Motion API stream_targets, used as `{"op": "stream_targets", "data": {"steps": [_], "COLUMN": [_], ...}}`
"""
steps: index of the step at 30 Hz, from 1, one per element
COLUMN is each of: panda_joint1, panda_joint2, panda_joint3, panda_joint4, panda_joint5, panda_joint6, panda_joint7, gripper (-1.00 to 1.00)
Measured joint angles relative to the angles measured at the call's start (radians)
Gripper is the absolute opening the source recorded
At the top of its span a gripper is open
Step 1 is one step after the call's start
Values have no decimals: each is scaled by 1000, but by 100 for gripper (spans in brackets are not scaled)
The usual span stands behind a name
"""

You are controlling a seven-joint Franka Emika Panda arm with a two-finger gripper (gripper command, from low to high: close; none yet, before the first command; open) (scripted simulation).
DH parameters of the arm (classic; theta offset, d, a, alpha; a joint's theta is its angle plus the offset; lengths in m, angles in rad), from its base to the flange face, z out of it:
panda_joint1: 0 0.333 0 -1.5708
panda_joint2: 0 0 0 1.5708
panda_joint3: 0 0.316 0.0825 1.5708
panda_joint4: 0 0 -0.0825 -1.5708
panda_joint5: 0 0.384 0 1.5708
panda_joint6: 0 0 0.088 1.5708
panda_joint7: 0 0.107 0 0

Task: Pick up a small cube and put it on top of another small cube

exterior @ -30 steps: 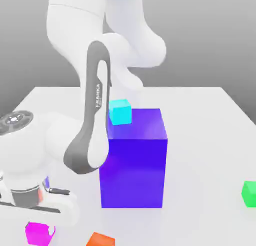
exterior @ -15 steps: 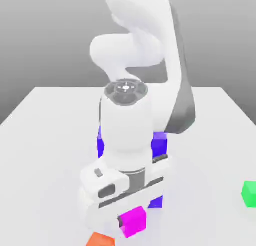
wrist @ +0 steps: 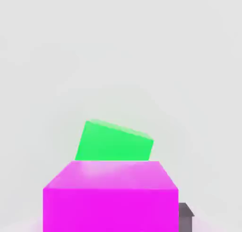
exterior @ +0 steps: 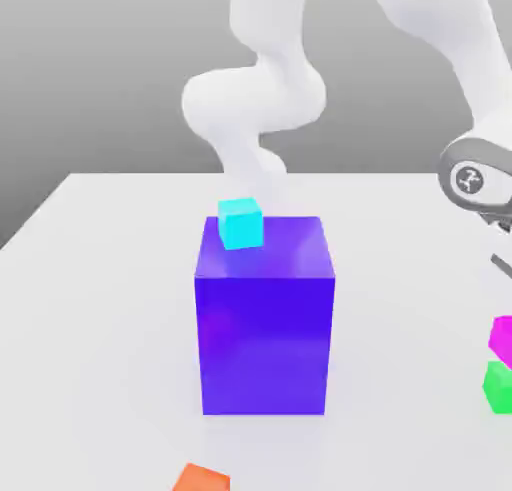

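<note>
Exterior view: the magenta cube (exterior: 503, 335) is now being held just above the green cube (exterior: 498, 387) near the desk's (exterior: 110, 279) edge, having been carried across; the tool's state cannot be told.

White table (exterior: 100, 279) is seen w/ big blue-purple block (exterior: 265, 324) stood mid-surface. Orange cube (exterior: 200, 477) is laid at near edge. Green cube (exterior: 498, 387) is set on table at exterior view's right, partly cut off, so its contact w/ surface is only prob.
</note>
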Motion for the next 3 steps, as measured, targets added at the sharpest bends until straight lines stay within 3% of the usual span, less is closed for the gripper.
{"op": "stream_targets", "data": {"steps": [3], "panda_joint1": [0], "panda_joint2": [0], "panda_joint3": [0], "panda_joint4": [0], "panda_joint5": [0], "panda_joint6": [0], "panda_joint7": [0], "gripper": [100]}}
